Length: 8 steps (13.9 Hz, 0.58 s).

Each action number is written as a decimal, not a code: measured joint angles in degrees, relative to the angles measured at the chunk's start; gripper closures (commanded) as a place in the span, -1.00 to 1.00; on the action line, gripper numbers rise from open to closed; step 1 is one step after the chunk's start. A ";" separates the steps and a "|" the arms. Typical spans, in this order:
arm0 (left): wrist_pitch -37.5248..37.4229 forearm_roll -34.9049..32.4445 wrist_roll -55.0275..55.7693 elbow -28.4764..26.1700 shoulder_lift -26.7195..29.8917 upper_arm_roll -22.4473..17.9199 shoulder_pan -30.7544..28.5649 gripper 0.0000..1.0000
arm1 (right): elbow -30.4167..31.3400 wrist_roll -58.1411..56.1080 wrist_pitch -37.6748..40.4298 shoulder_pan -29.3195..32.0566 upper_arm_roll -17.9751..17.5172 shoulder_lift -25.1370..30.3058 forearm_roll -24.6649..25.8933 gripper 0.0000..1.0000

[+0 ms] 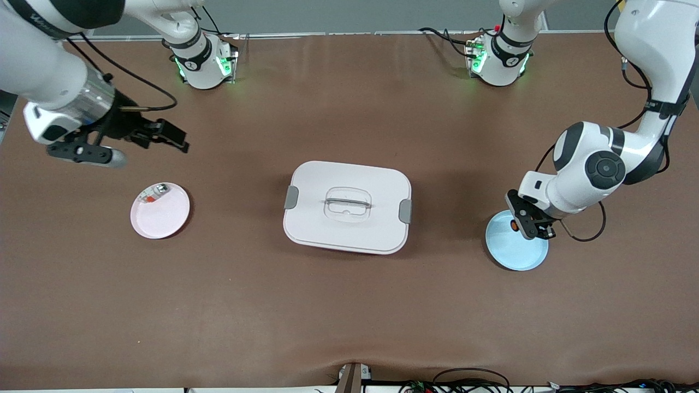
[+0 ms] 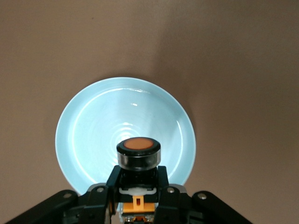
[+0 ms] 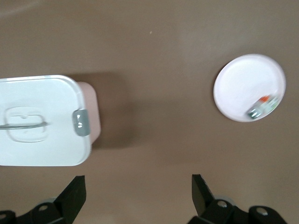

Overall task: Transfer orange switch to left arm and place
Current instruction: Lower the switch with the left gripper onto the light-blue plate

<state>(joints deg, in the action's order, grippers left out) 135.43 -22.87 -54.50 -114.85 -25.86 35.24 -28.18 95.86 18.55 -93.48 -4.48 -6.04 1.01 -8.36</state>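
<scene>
The orange switch (image 1: pixel 514 223), a small black cylinder with a round orange face (image 2: pixel 138 145), sits between the fingers of my left gripper (image 1: pixel 523 225), which is shut on its body (image 2: pixel 138 175). Gripper and switch are over the light-blue plate (image 1: pixel 516 252) at the left arm's end of the table. The white box (image 1: pixel 347 207) with grey clips stands in the middle of the table. My right gripper (image 1: pixel 173 136) hangs open and holds nothing (image 3: pixel 138 182), above bare table near the pink plate (image 1: pixel 160 214) at the right arm's end.
On the pink plate (image 3: pixel 243 84) lies a small silvery piece with a red bit (image 1: pixel 154 192). The box (image 3: pixel 42 121) stands between the two plates. Brown table surface runs all round it. Cables lie along the table's edge nearest the front camera.
</scene>
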 measured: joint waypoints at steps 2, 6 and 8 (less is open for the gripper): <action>2.21 -4.39 -0.01 0.01 -2.56 -0.01 -0.56 1.00 | 0.03 -6.79 0.11 2.06 1.96 0.67 0.96 -1.00; 6.00 -10.33 -0.09 0.08 -6.24 -0.03 -1.40 1.00 | -0.29 -17.39 -0.13 4.20 7.86 1.25 2.45 -1.00; 6.83 -13.63 -0.08 0.18 -7.27 0.05 -1.39 1.00 | -0.90 -18.75 -0.08 5.21 8.34 1.59 3.33 -1.00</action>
<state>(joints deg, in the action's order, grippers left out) 142.26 -36.49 -54.59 -114.68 -33.13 35.29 -29.57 94.96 -0.20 -93.56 0.73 2.29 2.60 -5.03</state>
